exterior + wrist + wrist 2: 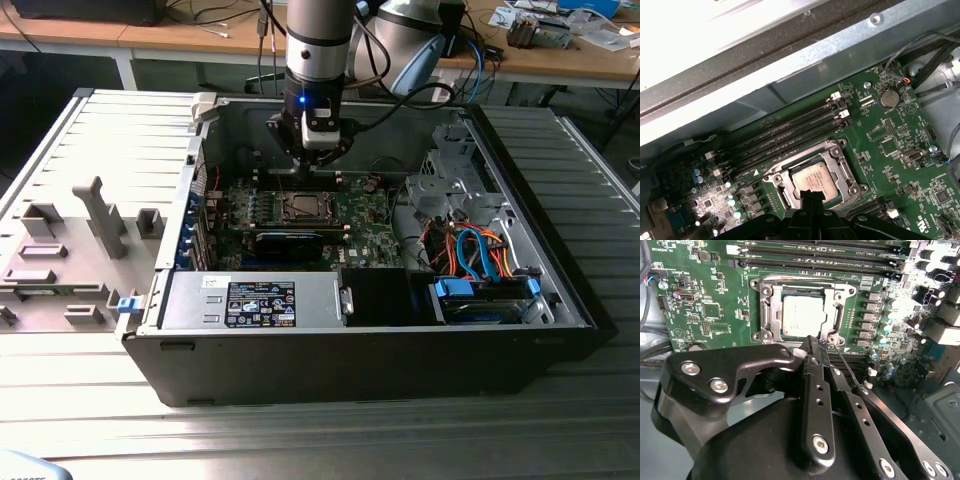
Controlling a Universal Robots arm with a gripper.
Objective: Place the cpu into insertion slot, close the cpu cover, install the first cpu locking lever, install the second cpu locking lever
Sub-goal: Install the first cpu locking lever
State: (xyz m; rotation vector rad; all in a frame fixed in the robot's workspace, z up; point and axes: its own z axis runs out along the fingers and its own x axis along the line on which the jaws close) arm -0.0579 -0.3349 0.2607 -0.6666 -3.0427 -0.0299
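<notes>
The cpu (804, 315) lies flat in the insertion slot (757, 284) on the green board, silvery top up. The cpu cover (768, 310) lies down around it and frames its top. My gripper (816, 344) hangs just above the socket's edge, black fingertips pressed together, shut with nothing visible between them. A thin metal locking lever (846, 365) slants up right beside the fingertips; I cannot tell whether they touch. In the first wrist view the gripper (811, 194) overlaps the edge of the cpu (812, 179). In the exterior view the gripper (312, 158) stands over the slot (303, 207).
Long memory slots (820, 262) run beside the socket. A black graphics card (288, 243) lies toward the front, a power supply (250, 300) along the front wall, and a drive cage with coloured cables (475, 250) at the exterior view's right. The case walls (200, 180) enclose everything.
</notes>
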